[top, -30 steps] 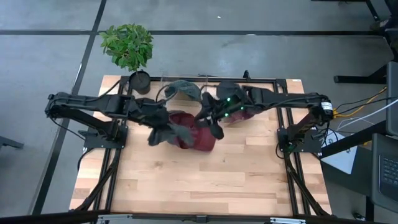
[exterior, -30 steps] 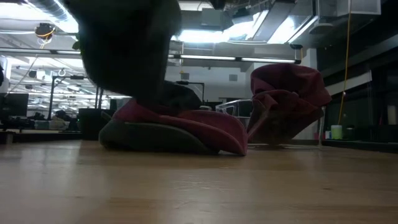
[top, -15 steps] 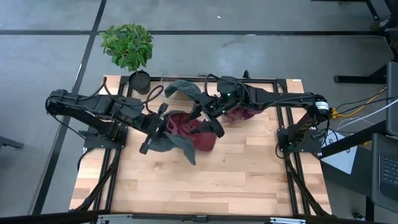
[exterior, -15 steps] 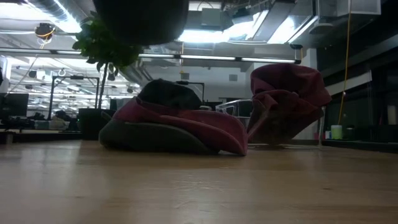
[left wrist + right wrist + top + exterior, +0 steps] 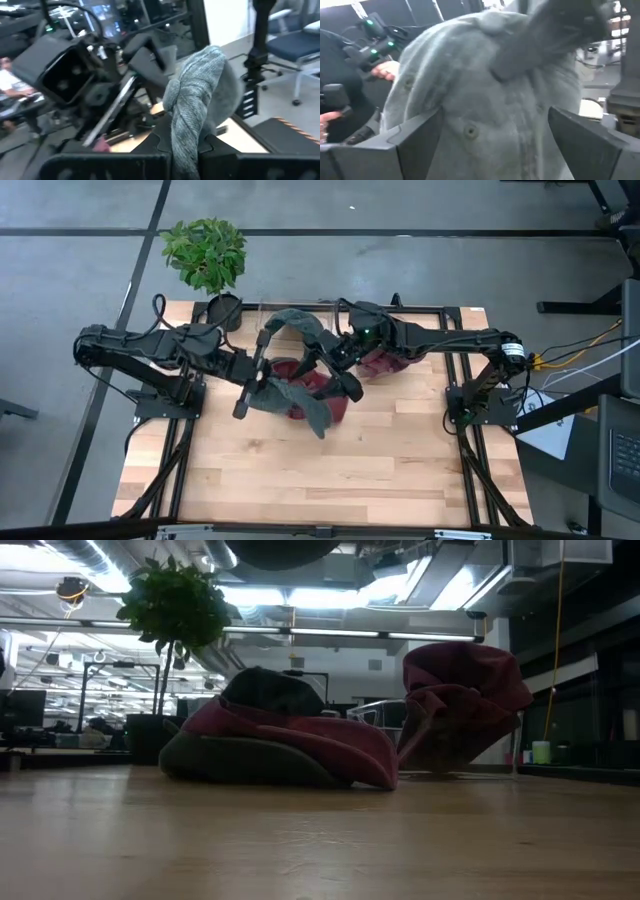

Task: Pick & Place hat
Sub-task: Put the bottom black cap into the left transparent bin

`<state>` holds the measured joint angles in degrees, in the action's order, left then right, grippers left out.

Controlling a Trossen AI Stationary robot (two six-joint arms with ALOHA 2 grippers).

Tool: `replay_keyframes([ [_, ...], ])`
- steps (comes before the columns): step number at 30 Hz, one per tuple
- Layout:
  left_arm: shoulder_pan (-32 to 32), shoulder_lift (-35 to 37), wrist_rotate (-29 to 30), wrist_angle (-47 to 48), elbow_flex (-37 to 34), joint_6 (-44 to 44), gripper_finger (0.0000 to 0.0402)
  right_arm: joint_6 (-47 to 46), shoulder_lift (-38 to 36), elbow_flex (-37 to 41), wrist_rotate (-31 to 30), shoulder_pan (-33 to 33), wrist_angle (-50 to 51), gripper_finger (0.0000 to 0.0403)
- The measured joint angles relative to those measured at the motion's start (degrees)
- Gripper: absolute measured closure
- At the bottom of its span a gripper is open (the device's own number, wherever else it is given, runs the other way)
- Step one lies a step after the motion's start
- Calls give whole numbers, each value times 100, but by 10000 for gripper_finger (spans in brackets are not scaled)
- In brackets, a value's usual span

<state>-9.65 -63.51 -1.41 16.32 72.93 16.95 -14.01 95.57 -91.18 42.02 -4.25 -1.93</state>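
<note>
- Holding the grey hat (image 5: 290,395) clear of the table (image 5: 300,480), the left gripper (image 5: 262,380) is keeping its jaws clamped on a fold of the fabric; the left wrist view is showing the cloth (image 5: 192,105) pinched tight between the two dark fingers.
- Compared with a second ago, the right gripper (image 5: 340,363) is spreading its jaws wide; the right wrist view is showing both fingers (image 5: 410,142) standing well apart with grey fabric (image 5: 485,95) between them but not pinched.
- Compared with the earlier high view, the grey hat is hanging higher and farther toward the table's middle, above the red hat (image 5: 318,392).
- Judging from this, the right arm is about to take hold, and the left arm alone is carrying the hat; placing is not yet done.
- The grey hat is showing as a soft, ribbed knit, limp and draping in folds, with small buttons or eyelets visible on one panel.
- The red hat (image 5: 300,740) is lying flattened on the wood-plank table, its cloth slack, with a second red heap (image 5: 460,700) bunched behind it.
- A potted plant (image 5: 207,255) is standing at the far left corner.
</note>
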Motion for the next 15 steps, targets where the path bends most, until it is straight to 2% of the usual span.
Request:
replay_keyframes([
  [4, 143, -2, 180, -47, 0, 128, 398, -73, 6, 0, 118, 0, -125, 56],
  [7, 204, -9, 315, -78, 0, 136, 398, -112, 6, 0, 206, -3, -125, 89],
  [10, 235, -11, 312, -168, 0, 176, 398, -102, 6, 0, 223, -4, -124, 141],
  [15, 260, -31, 471, -161, 0, 173, 395, -100, 6, 0, 217, -13, -85, 253],
])
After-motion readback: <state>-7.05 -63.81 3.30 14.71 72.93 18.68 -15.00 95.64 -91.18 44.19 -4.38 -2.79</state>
